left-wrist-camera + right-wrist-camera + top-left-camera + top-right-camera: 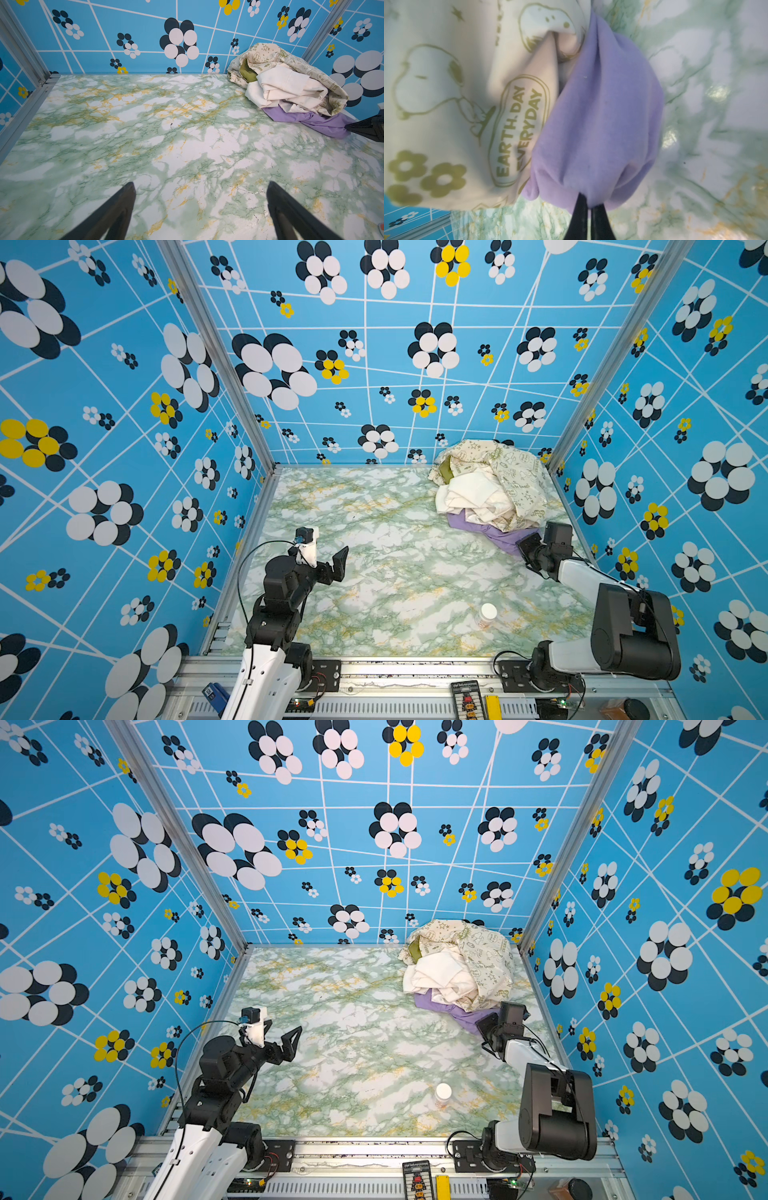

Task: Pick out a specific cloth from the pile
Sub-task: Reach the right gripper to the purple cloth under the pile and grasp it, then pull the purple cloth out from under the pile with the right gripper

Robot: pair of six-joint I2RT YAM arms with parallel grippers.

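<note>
Looking down my right pincer, I see its two black fingers pressed together on a bunched end of the cloth, with lilac folds gathering into the tips. From that pinch the cloth fans out on the counter and runs beneath the pile, whose green-printed cream sheet overlaps one side. In both top views the cloth's long axis lies on a slant along the pile's near edge. The clamped end points toward the near right, at the arm, and the other end slips leftward under the cream-white folds. The pile sits in the far right corner of the counter. My left pincer hangs over bare counter on the left, fingers wide apart, nothing between them. A small white-capped bottle sits near the front, well apart from the cloth
</note>
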